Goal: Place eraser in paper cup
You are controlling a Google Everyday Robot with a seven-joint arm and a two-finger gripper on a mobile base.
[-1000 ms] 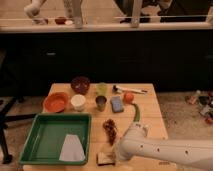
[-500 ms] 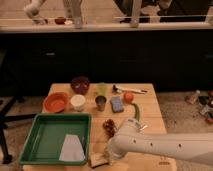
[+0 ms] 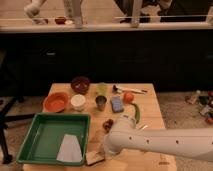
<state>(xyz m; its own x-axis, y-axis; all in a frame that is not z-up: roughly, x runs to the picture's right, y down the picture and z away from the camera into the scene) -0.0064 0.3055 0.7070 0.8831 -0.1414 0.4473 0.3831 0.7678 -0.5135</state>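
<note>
I'm watching the small tan-and-brown rectangular eraser (image 3: pixel 94 158) by the gripper at the bottom centre, with the wooden table (image 3: pixel 150 120) around it, just beside the green plastic tray (image 3: pixel 47 131). It's moving along with the gripper. The short white paper cup (image 3: pixel 78 102) is standing upright left of centre, mouth up for a drop-in. The white arm (image 3: pixel 160 141) is stretching in from the lower right, elbow bent, wrist pitching down. The gripper (image 3: pixel 102 149) is hanging right over the eraser, though I cannot tell whether it's gripping.
</note>
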